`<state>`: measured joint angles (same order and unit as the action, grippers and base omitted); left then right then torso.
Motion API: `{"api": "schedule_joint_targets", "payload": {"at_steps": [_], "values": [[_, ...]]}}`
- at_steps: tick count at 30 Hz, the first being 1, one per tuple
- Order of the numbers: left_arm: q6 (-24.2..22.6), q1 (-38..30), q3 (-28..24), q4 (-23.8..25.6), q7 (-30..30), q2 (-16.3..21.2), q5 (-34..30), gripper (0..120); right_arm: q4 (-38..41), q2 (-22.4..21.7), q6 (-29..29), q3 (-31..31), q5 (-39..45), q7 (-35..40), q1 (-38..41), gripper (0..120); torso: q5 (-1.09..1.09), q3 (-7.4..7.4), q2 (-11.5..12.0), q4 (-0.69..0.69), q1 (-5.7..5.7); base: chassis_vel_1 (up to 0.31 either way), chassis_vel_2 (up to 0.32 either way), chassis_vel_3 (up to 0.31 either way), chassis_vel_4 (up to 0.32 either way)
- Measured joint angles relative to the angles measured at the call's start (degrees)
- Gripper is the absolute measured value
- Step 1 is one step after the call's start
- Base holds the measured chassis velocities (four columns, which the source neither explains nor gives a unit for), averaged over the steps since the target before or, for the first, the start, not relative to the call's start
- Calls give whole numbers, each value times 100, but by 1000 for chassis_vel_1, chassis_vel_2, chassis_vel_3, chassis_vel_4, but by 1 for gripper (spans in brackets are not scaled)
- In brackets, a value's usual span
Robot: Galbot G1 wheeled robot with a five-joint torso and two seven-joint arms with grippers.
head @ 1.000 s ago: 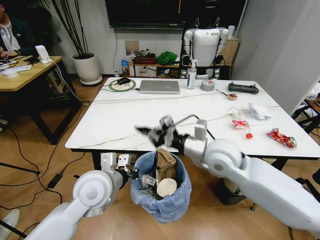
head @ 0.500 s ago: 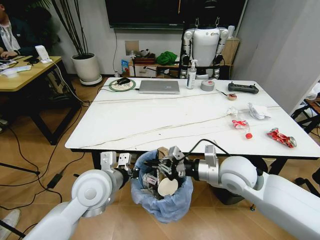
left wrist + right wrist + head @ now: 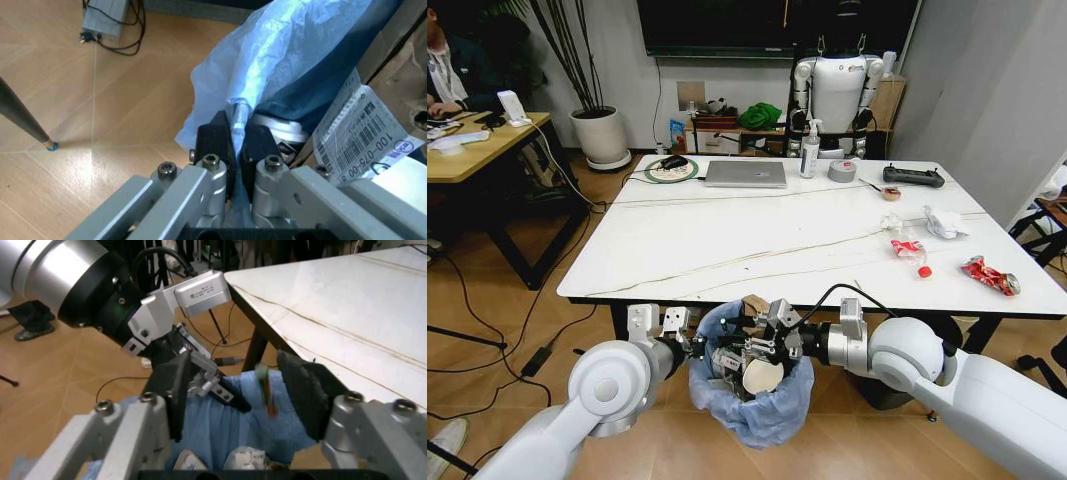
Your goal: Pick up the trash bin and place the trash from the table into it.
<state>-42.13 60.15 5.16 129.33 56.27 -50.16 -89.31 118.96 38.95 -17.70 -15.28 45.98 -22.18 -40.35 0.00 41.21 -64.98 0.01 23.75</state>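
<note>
The trash bin point(image 3: 757, 412), lined with a light-blue bag point(image 3: 287, 55), stands on the floor in front of the table's point(image 3: 727, 235) front edge. My left gripper point(image 3: 689, 346) point(image 3: 235, 131) is shut on the bin's rim. Brown cardboard point(image 3: 755, 303) and a white paper cup point(image 3: 760, 375) lie inside, beside a barcoded label point(image 3: 363, 132). My right gripper point(image 3: 763, 345) point(image 3: 240, 386) hovers at the bin's mouth, open, with nothing held between its fingers point(image 3: 175, 390). More trash lies on the table's right side: a crushed red can, a crushed plastic bottle with a red label and crumpled white paper point(image 3: 944, 222).
At the table's far edge are a grey laptop point(image 3: 746, 173), a tape roll point(image 3: 843, 171), a bottle point(image 3: 810, 150) and a black controller point(image 3: 914, 177). A white robot point(image 3: 837, 90) stands behind. A wooden desk point(image 3: 477, 140) and a plant pot point(image 3: 602, 135) are at the left.
My right gripper has dropped from the table's edge height down to the bin's mouth. The left gripper and the bin have stayed put.
</note>
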Motion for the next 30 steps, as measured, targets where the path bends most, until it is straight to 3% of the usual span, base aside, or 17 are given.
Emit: {"api": "schedule_joint_targets", "payload": {"at_steps": [10, 14, 19, 25, 30], "values": [[0, 19, 40, 55, 0, 54, -7, 0, -165, 57, 46, 1, -183, 1, -78, 90, -1, 0, 0, 0, 0, 0, 0, 0, 0], [0, 30, 49, 69, 1, 65, -9, 0, -198, 119, 94, 61, -159, 182, -76, 98, -1, 0, 0, -1, 0, 0, 0, 0, 0], [0, 84, 50, 72, 3, 52, 7, 0, -87, 361, 152, 173, 372, 1294, -47, 100, 0, 0, 0, 0, 0, 0, 0, 0, 0], [0, 141, 47, 103, 6, 26, 44, 0, 191, 679, 131, 431, 949, 3344, -48, 100, -1, 0, 0, 0, 0, 0, 0, 0, 0], [0, 165, 41, 114, 6, 10, 72, 0, 259, 800, 69, 764, 1044, 3911, -181, 100, -1, 0, 0, 1, 0, 0, 0, 0, 0]]}}
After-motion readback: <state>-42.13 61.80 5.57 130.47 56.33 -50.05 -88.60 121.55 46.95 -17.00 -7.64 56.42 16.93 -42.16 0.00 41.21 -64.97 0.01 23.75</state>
